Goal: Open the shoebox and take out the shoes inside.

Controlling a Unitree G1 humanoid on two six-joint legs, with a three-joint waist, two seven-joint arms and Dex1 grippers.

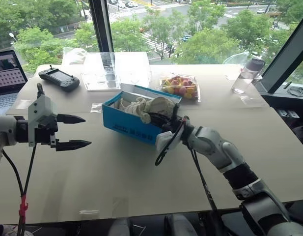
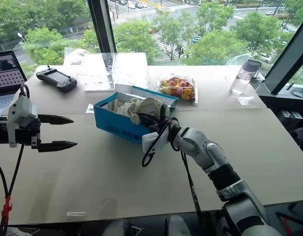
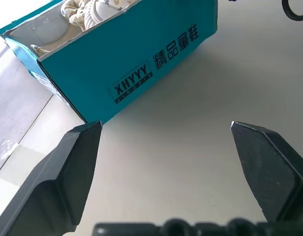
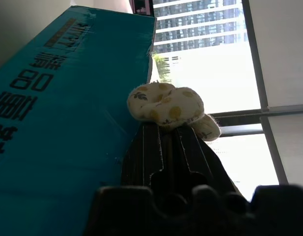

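The bright blue shoebox stands open in the middle of the table, its lid folded back behind it. Cream shoes lie heaped inside, rising above the rim. At the box's right end my right gripper is shut on a shoe; the right wrist view shows the cream, yellow-dotted shoe pinched at the fingertips beside the blue box wall. My left gripper hovers open to the left of the box, apart from it. In its wrist view the shoebox lies beyond the spread fingers.
Behind the box lie a bag of colourful balls and a clear plastic tray. A black handheld controller and a laptop sit at the far left, a water bottle at the far right. Bare tabletop spreads in front.
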